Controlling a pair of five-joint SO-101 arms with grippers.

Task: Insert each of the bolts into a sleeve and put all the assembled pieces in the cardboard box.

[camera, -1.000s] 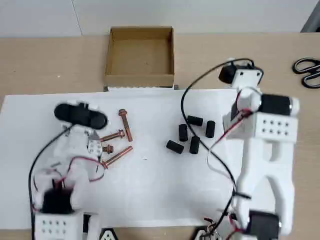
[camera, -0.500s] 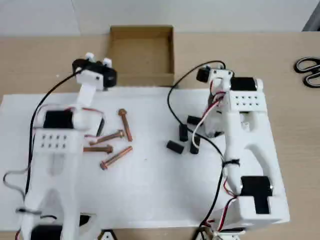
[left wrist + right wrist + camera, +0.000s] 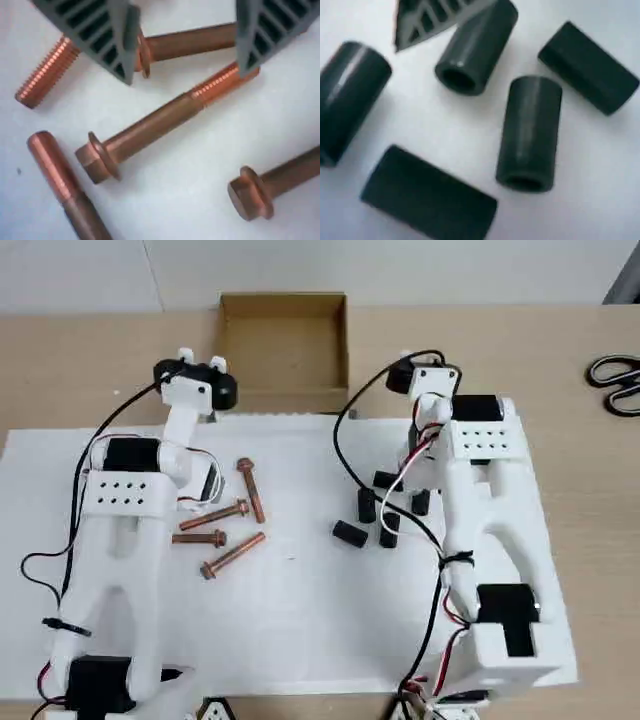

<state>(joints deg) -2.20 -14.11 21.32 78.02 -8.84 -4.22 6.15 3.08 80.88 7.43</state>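
My left hand [image 3: 186, 71] is spread apart above five copper bolts [image 3: 150, 125] with flanged heads and threaded tips, at 9 o'clock from five black sleeves [image 3: 529, 132]. My right hand [image 3: 422, 20] is over the sleeves; I cannot tell its state.

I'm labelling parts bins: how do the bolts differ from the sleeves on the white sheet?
The bolts are copper-coloured; the sleeves are black. The bolts are long and thin with a flanged head and thread; the sleeves are short, thick hollow tubes. There are five bolts and five sleeves. Both lie loose on the white sheet, none in the cardboard box.
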